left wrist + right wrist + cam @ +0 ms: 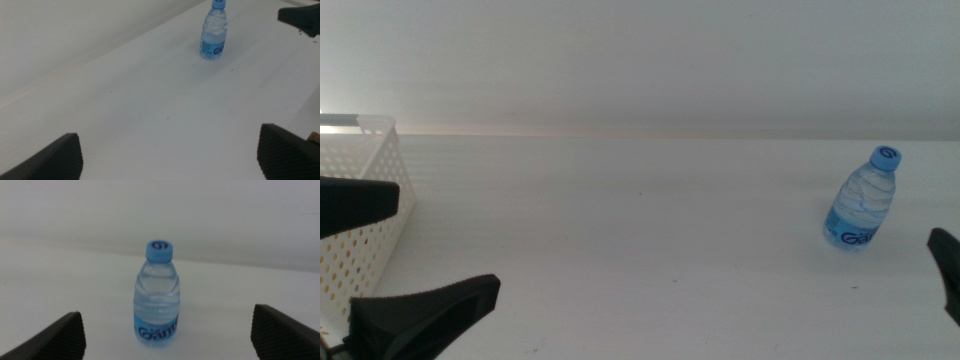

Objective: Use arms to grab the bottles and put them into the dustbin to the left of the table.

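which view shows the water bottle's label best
The right wrist view: the water bottle stands upright, close and centred ahead of the open right gripper jaws, blue label lettering partly readable. Middle view shows it small at the table's right; left wrist view shows it small and far.

The water bottle point(157, 293) carries a blue label — dark letters reading "Gam" (rest cut off).

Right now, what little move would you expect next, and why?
Probably the right gripper eases forward toward the water bottle. The bottle stands upright on the table, centred ahead of the open jaws but not yet between them. The left gripper waits open near the dustbin.
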You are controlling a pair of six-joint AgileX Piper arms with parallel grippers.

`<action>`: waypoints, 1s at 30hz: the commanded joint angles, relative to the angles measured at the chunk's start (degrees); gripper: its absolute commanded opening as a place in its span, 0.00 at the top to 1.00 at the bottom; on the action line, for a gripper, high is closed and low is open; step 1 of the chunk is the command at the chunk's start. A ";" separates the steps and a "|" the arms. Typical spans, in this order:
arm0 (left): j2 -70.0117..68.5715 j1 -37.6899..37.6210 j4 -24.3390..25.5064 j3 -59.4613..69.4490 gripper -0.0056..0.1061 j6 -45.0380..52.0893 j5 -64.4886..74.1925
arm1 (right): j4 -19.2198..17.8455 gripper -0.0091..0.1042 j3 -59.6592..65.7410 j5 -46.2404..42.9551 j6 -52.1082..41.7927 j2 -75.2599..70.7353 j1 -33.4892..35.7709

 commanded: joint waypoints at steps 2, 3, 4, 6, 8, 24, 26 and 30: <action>-0.19 -0.33 -0.30 0.27 0.11 0.06 -1.06 | -0.22 0.14 -0.31 -3.70 -1.35 5.39 -0.43; -0.19 -0.33 -0.30 0.27 0.11 0.06 -1.06 | -0.21 0.14 -0.31 -5.39 -1.35 7.61 -0.43; -0.19 -0.33 -0.30 0.27 0.11 0.06 -1.06 | -0.21 0.14 -0.31 -7.63 -1.47 9.90 -0.43; -0.19 -0.33 -0.30 0.27 0.11 0.06 -1.06 | -0.07 0.14 -0.31 -12.68 -1.91 14.33 -0.43; -0.19 -0.33 -0.30 0.27 0.11 0.06 -1.06 | 1.28 0.14 -0.31 -19.13 -1.91 19.38 -0.43; -0.19 -0.33 -0.30 0.27 0.11 0.06 -1.06 | 8.48 0.14 -2.50 -48.40 -11.57 51.09 -0.43; -0.19 -0.33 -0.30 0.27 0.11 0.06 -1.06 | 8.48 0.14 -4.13 -48.40 -11.57 53.87 -0.43; -0.19 -0.33 -0.30 0.27 0.11 0.06 -1.06 | 8.04 0.14 -8.03 -48.40 -11.57 58.16 -0.43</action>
